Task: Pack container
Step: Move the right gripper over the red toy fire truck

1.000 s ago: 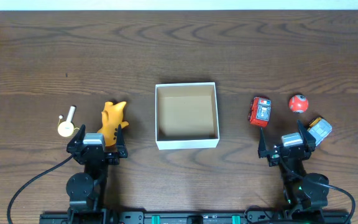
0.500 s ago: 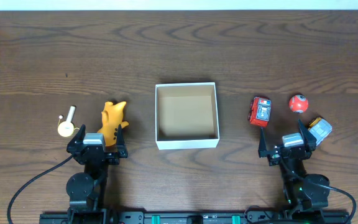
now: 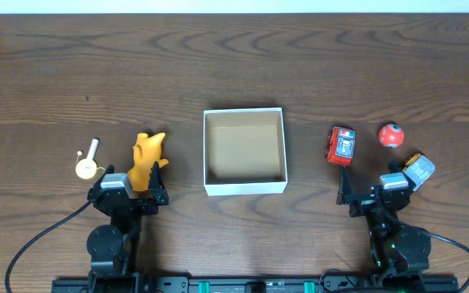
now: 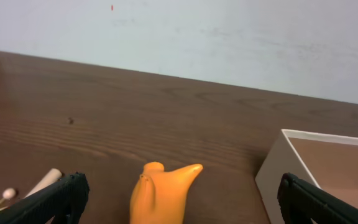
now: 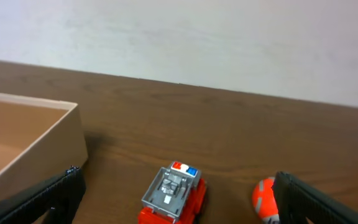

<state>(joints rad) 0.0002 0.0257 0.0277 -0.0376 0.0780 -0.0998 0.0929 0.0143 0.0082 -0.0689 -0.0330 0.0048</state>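
Observation:
The container [image 3: 245,188], a shallow square box with white walls and a brown inside, stands empty at the table's middle; it also shows in the left wrist view [image 4: 272,174] and the right wrist view [image 5: 55,140]. An orange toy [image 3: 146,156] lies left of it, right in front of my open left gripper [image 3: 128,185], between its fingers in the left wrist view [image 4: 163,193]. A red toy truck [image 3: 340,146] lies right of the box, ahead of my open right gripper [image 3: 375,189] and between its fingers in the right wrist view [image 5: 173,193]. Both grippers are empty.
A red ball [image 3: 391,135] and a grey-and-orange toy [image 3: 418,168] lie at the right. A small cream-coloured toy with a stick [image 3: 87,160] lies at the far left. The ball [image 5: 263,198] shows beside the right finger.
Both grippers have stayed in place. The toys and the box have not moved.

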